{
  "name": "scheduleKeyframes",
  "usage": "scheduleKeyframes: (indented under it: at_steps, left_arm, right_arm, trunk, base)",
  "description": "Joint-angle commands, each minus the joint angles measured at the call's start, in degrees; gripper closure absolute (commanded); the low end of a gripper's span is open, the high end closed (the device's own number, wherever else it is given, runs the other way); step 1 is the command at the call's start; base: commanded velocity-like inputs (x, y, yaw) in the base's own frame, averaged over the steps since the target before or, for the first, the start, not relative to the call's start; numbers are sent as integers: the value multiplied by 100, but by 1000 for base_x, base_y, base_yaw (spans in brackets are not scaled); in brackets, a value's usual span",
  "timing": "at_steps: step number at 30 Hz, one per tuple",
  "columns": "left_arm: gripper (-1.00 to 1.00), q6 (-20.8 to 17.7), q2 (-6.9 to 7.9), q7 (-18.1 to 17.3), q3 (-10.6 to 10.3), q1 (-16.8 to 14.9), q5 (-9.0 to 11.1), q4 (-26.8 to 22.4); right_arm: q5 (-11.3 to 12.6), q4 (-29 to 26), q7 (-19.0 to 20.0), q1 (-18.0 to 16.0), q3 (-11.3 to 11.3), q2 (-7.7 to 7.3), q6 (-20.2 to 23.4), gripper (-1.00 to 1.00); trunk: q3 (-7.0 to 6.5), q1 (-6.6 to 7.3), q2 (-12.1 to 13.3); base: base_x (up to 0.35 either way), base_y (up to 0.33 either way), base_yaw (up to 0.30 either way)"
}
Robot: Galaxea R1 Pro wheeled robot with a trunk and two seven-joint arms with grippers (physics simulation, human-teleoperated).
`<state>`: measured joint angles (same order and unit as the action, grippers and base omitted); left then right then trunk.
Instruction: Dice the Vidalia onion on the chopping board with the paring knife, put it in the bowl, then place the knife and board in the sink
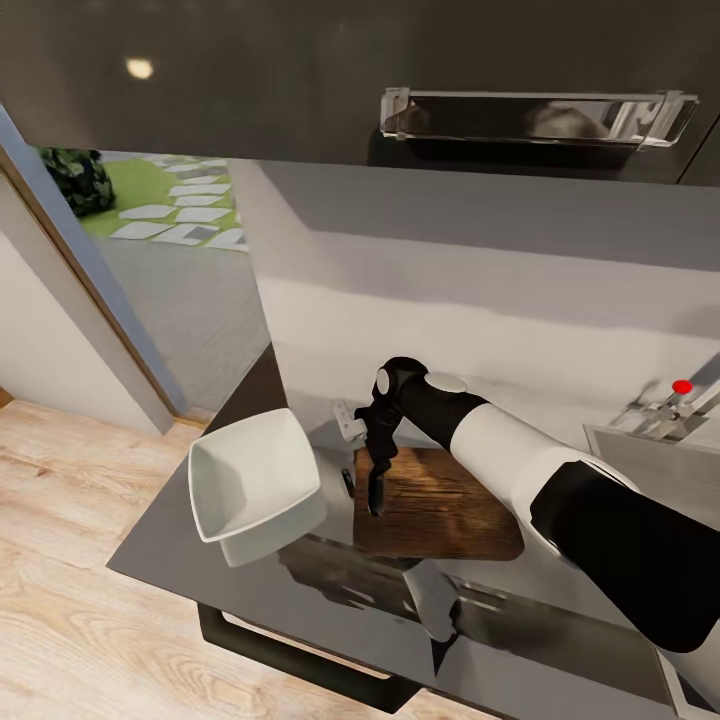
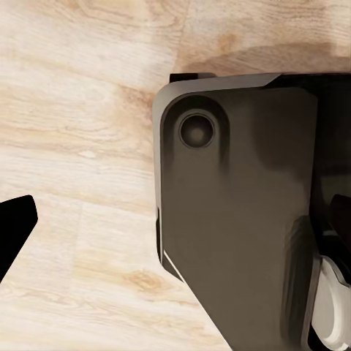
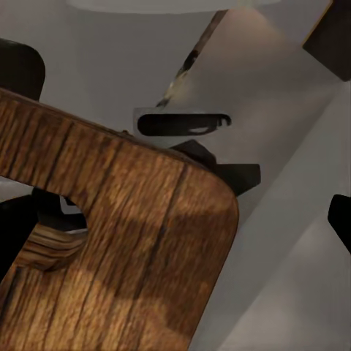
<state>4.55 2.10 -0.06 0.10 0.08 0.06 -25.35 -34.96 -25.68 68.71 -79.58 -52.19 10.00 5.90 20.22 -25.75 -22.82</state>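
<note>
Fingers of the right gripper (image 1: 376,492) hang over the board's (image 1: 450,510) nine-o'clock edge; I cannot tell their spread. Just off that edge hangs one finger, the bowl (image 1: 250,480) beyond at nine. Descend straight, pinching the board's edge clear of the bowl.

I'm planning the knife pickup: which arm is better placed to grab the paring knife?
Right. Its gripper hangs over the chopping board's left edge; the left wrist view faces floor, away from it.
</note>
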Motion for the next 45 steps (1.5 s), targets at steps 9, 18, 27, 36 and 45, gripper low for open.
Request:
scheduleKeyframes:
  at_steps: [9, 18, 27, 36, 45]
  left_arm:
    - [-100, 11, 1, -2, -1, 1, 0, -5]
    - [-100, 11, 1, -1, -1, 1, -1, -5]
    - [-100, 11, 1, -2, -1, 1, -5, -5]
    - [-100, 11, -16, -2, -10, 1, -13, -3]
    - [-100, 11, -17, -2, -1, 1, -15, -2]
  right_arm:
    - [6, -5, 20, -5, -11, 0, 60, -100]
    - [7, 2, 18, -5, -11, 0, 69, -100]
    - [7, 2, 13, -5, -11, 0, 69, -100]
    - [7, 9, 11, -5, -11, 0, 69, -100]
    - [10, 11, -41, -5, -11, 0, 69, -100]
  trunk:
    - [14, -3, -10]
    - [83, -3, -10]
    - [165, -3, -10]
    - [247, -3, -10]
    - [308, -3, -10]
  base:
    - [0, 0, 0]
    - [0, 0, 0]
    - [0, 0, 0]
    - [-35, 0, 0]
    - [-12, 0, 0]
